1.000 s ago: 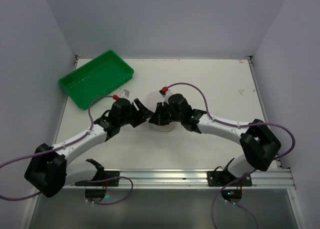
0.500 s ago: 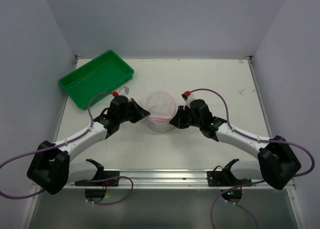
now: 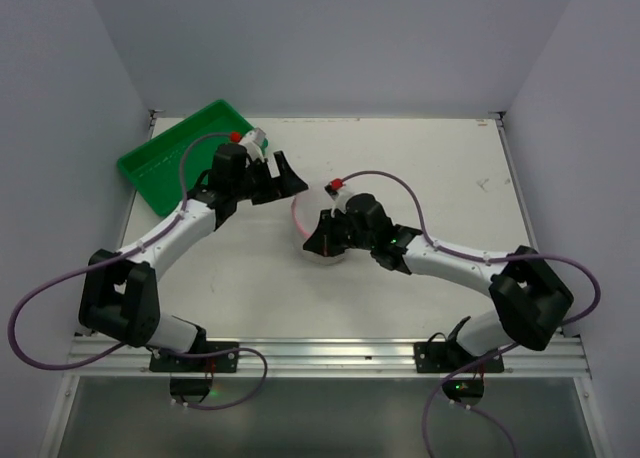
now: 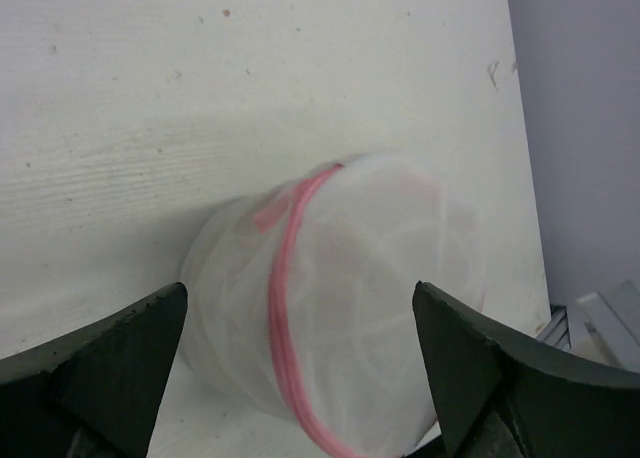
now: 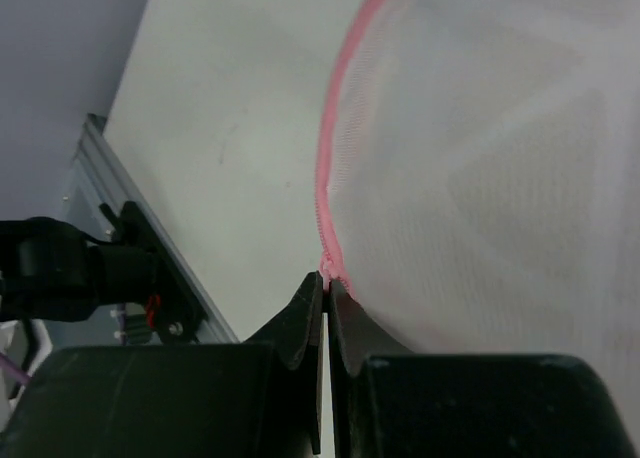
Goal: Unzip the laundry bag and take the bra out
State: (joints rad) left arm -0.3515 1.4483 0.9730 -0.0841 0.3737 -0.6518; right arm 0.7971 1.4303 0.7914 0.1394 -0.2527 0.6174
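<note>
Your right pincer (image 5: pixel 326 283) pinches the bag's (image 4: pixel 380 278) zipper (image 5: pixel 335 128); left pincer (image 4: pixel 298 323) gapes, empty. Bag looks zipped, bra not yet out.

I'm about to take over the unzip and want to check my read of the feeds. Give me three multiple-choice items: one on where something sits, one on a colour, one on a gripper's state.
1. Where on the table is the green tray?
A. Far left corner
B. Near right corner
C. Between the arm bases

2. What colour is the zipper trim of the laundry bag?
A. Blue
B. Pink
C. Black

3. How is the right gripper?
A. Open above the bag
B. Shut on the tray's rim
C. Shut on the zipper trim

Answers:
1 A: the top view shows the tray at the far left of the table.
2 B: the left wrist view shows a pink band around the white mesh.
3 C: the right wrist view shows the fingertips closed with the pink trim pinched between them.
</note>
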